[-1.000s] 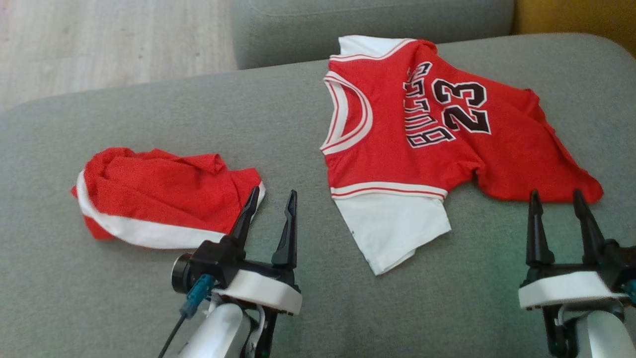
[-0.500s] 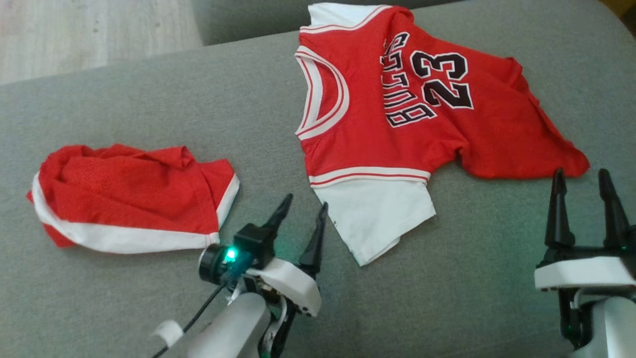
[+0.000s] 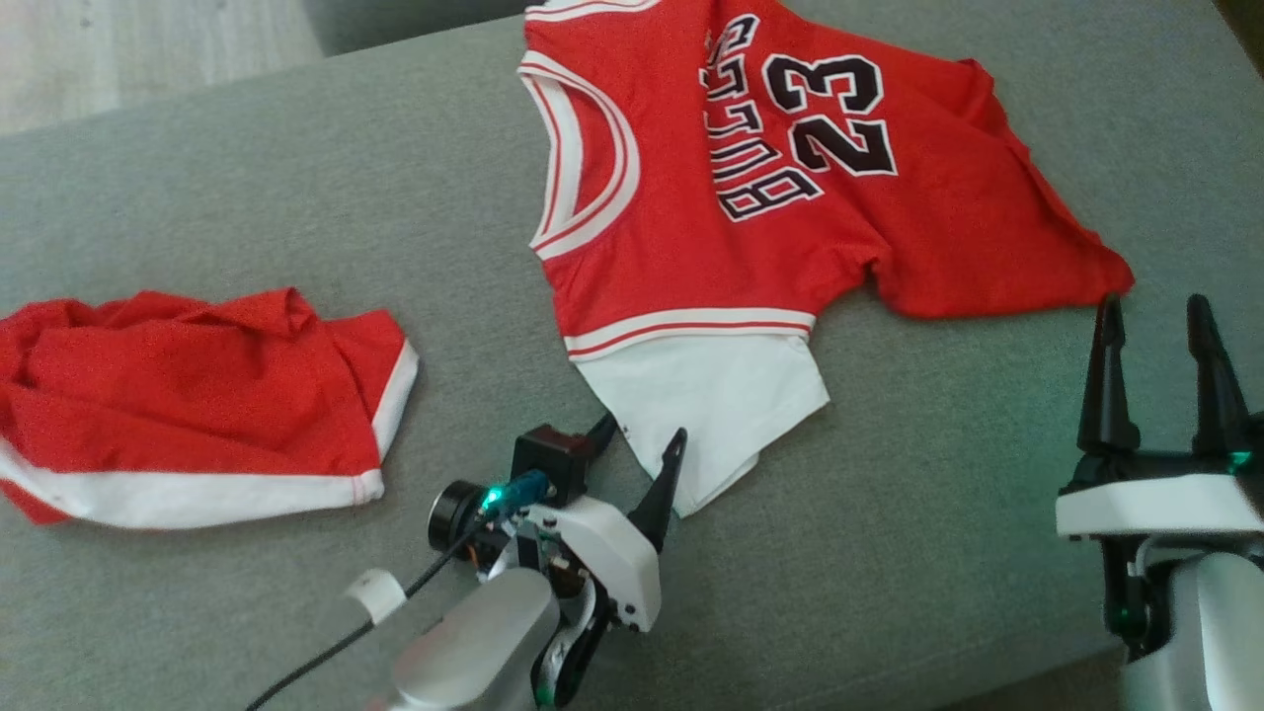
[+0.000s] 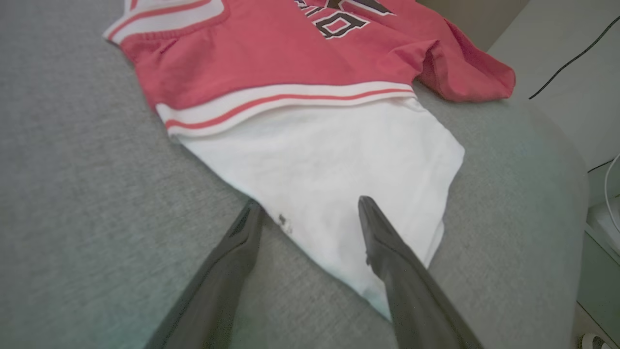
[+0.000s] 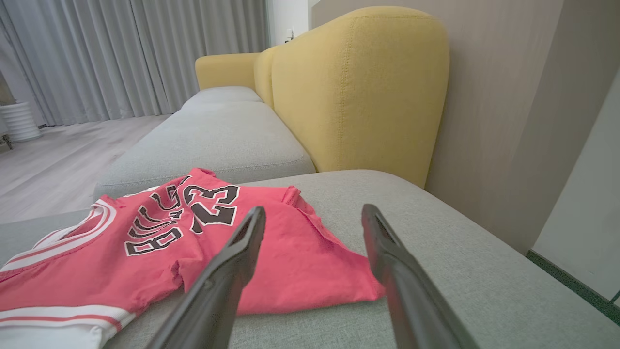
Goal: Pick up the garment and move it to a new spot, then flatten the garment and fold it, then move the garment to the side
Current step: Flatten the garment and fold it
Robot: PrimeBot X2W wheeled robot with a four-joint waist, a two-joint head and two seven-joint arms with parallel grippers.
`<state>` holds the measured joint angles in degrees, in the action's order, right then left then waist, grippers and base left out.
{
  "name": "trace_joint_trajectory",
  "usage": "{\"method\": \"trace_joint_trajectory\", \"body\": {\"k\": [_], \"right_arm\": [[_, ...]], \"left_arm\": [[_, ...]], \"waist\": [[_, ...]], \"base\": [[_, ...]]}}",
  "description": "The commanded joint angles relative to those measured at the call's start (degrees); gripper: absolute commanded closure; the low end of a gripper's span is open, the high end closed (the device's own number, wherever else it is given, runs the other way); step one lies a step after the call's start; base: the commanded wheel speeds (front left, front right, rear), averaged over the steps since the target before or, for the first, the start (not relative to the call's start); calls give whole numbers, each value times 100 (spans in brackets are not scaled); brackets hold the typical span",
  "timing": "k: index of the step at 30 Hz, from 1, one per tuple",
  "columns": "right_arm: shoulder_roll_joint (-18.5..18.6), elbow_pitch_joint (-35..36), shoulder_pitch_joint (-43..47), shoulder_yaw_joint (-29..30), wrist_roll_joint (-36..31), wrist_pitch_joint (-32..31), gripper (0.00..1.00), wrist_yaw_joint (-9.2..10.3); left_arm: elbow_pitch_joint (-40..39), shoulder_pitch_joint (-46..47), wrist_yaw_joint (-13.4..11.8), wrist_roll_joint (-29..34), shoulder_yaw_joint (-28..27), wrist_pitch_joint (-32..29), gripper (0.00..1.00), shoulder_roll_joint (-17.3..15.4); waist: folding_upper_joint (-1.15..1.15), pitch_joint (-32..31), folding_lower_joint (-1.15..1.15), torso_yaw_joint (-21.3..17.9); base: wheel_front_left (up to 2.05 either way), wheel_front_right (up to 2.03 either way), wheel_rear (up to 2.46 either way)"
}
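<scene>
Jersey [image 3: 750,227] lies spread on grey cushion [image 3: 296,197], far centre. Left gripper [image 3: 642,432], jaws released, over its white sleeve [image 3: 721,395]; right gripper [image 3: 1153,301] released, near the hem. Left wrist view adds a dark sleeve mark [image 4: 285,224].

Clearly a home living room. Given away by the long sofa seat of grey woven fabric [image 5: 218,140] with its plump mustard-yellow upholstered backrest [image 5: 358,87], by the floor-length pleated grey curtains [image 5: 121,53] hanging down to pale wood-plank flooring [image 5: 58,165], and by the white ribbed pot [image 5: 18,121] standing near those curtains. Made all the more domestic by a red basketball jersey with white trim [image 3: 671,267] lying spread on the grey cushion.
</scene>
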<state>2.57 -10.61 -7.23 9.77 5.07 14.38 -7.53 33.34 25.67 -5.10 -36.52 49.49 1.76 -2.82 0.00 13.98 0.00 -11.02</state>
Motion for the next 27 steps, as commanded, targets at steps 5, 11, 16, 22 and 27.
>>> {"method": "trace_joint_trajectory", "body": {"k": [5, 11, 16, 22, 27], "right_arm": [[32, 233, -210, -113, 80, 61, 0, 4], [32, 221, -243, -109, 90, 62, 0, 4], [32, 196, -236, -59, 67, 62, 0, 4], [31, 104, -207, 8, -19, 62, 0, 4], [31, -355, -202, 305, 48, -59, 0, 4]], "left_arm": [[-30, 256, 167, -259, 139, -198, 0, -6], [-56, 348, 287, -396, 407, -221, 100, -6], [-97, 393, 267, -490, 395, 78, 100, -6], [-264, 396, 106, -610, 25, 1081, 100, -6], [-653, 264, -62, -422, -515, 1313, 100, -58]], "waist": [[0, 136, 0, -197], [0, 148, 0, -263], [0, 90, 0, -223], [0, -108, 0, -69], [0, -234, 0, 146]], "base": [[0, 0, 0], [0, 0, 0], [0, 0, 0], [0, 0, 0], [0, 0, 0]]}}
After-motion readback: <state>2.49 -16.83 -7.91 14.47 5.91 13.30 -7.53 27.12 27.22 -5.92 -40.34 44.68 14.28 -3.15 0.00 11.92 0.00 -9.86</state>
